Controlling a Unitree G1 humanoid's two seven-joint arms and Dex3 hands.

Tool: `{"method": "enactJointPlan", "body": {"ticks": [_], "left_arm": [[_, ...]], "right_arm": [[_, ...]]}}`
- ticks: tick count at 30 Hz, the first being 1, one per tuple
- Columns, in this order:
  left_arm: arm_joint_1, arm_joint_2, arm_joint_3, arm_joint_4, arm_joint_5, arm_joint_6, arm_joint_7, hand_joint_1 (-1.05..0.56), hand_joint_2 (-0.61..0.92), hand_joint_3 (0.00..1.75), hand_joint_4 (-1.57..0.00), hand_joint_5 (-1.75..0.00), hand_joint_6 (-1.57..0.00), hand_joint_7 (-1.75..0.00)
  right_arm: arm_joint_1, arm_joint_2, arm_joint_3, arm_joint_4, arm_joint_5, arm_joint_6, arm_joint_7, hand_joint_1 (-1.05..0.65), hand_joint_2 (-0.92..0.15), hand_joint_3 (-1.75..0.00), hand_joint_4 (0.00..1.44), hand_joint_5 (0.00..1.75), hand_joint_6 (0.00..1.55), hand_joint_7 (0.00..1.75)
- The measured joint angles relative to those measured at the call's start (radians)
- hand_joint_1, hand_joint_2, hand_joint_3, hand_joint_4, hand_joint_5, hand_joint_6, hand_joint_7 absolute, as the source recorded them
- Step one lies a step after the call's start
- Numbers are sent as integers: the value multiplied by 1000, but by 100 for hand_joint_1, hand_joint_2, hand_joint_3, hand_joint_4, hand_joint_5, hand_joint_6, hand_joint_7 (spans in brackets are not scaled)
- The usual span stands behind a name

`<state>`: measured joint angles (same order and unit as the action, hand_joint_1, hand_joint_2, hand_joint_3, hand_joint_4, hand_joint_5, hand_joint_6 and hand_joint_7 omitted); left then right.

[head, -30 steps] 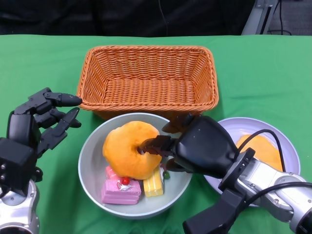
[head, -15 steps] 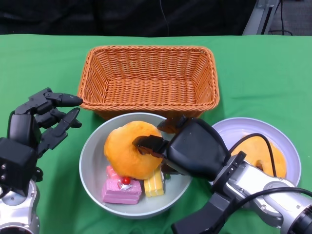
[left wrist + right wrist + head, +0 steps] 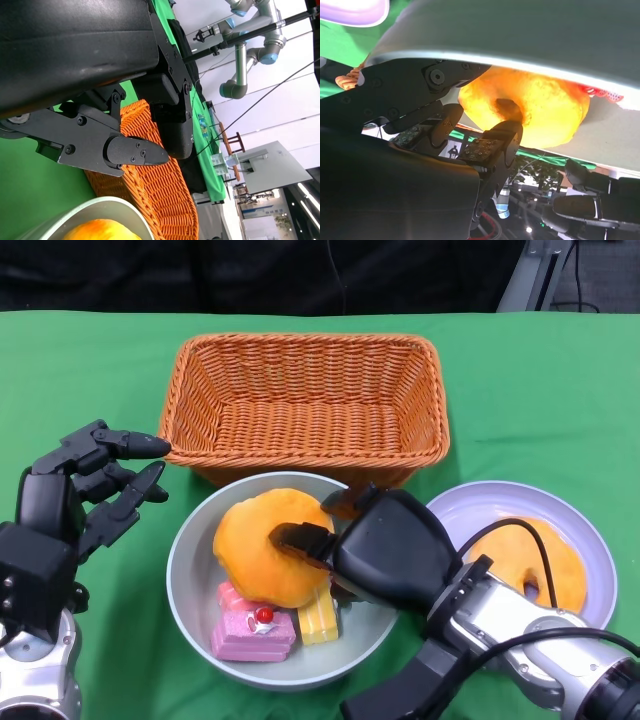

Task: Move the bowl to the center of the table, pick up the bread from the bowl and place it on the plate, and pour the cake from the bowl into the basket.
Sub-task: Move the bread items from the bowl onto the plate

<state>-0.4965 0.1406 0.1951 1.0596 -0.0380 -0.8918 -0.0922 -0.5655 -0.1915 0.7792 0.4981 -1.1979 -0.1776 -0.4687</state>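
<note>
Head view: my right hand (image 3: 385,545) reaches into the bowl (image 3: 190,580), fingers at the bread (image 3: 265,545); left hand (image 3: 75,500) mostly closed, empty. Right wrist view: one fingertip in the bread's hole, firm pinch unclear. Risk: shallow hook slips, bread drops onto cakes (image 3: 255,630).

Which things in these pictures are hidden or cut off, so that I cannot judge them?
- Head view: the right hand covers the bowl's right inner side and part of the bread.
- Head view: the arm and its cable cross the second bread on the plate.
- Right wrist view: the bowl's rim hides the cakes.
- Left wrist view: the left hand blocks part of the basket.
</note>
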Motion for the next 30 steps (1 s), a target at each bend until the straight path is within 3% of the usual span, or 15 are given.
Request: {"method": "enactJointPlan", "body": {"ticks": [4,8,9,12,24,26,28,30], "left_arm": [[0,-1,0,0,-4,-2,-1,-26,92,25,-83,-120,-84,-83],[0,-1,1,0,-4,-8,-2,-25,92,26,-83,-121,-84,-83],[0,-2,1,0,-4,-9,-2,-25,92,26,-84,-121,-84,-83],[0,-2,0,0,-3,-10,-1,-25,92,26,-85,-122,-84,-84],[0,-3,-1,0,4,-16,11,-27,92,27,-85,-122,-85,-84],[0,-3,-1,-3,4,-16,14,-26,92,27,-85,-122,-84,-85],[0,-3,-1,-5,4,-16,14,-26,92,27,-85,-122,-84,-85],[0,-3,-1,-8,4,-15,14,-26,92,27,-84,-122,-84,-85]], "right_arm": [[-8,13,13,7,-1,16,12,-57,-81,0,75,0,61,0],[-16,14,25,7,-1,18,21,-50,-82,-1,76,1,70,3],[-16,14,25,9,1,17,21,-40,-82,-1,80,3,78,6],[-19,18,26,16,6,15,21,-31,-82,0,88,7,91,7],[-60,34,32,114,38,-59,-71,-29,-83,0,113,24,100,4],[-70,41,36,141,38,-70,-101,-29,-83,0,108,40,103,2],[-82,48,42,172,37,-80,-130,-28,-83,0,97,76,106,1],[-95,55,49,204,38,-90,-157,-27,-82,0,95,89,109,2]]}}
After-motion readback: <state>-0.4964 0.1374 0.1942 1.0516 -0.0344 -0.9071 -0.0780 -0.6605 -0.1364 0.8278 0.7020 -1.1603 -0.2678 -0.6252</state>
